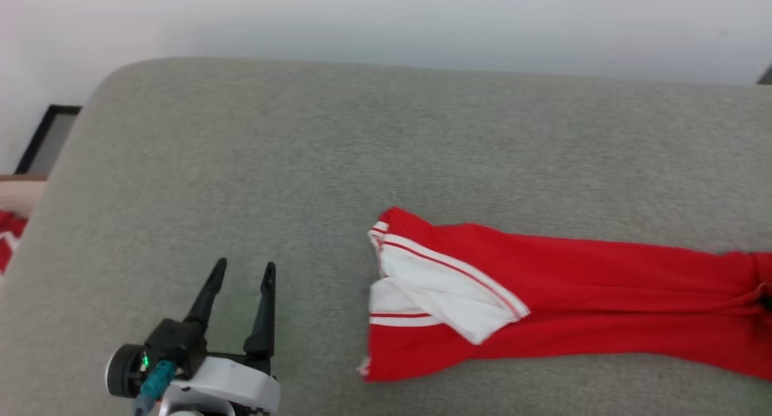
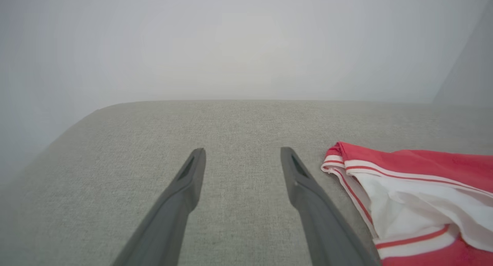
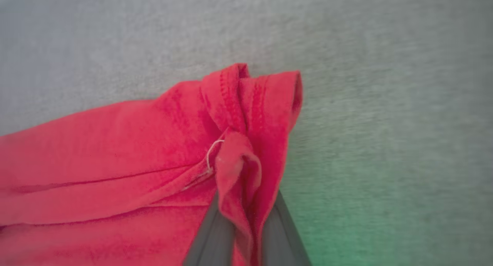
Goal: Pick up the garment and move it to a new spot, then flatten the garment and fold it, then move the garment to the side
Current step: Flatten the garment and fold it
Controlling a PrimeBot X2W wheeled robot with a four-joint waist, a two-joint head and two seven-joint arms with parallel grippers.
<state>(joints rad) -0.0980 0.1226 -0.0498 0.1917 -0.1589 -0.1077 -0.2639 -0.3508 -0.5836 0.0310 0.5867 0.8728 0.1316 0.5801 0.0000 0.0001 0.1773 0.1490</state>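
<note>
The left tool (image 1: 245, 264) hangs released over the grey woven bench (image 1: 241, 132). To its right the garment (image 1: 573, 289) lies stretched sideways, white sleeve leftward, its far end cut off at the frame's right edge. There the right tool (image 3: 246, 219) is clenched on the bunched red hem. Beyond is a pale wall (image 1: 386, 18).

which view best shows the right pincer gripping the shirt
Right wrist view: the right pincer is shut on a bunched fold of the garment, close up. Head view cuts that end off at its right edge; left wrist view shows the white sleeve end.
</note>
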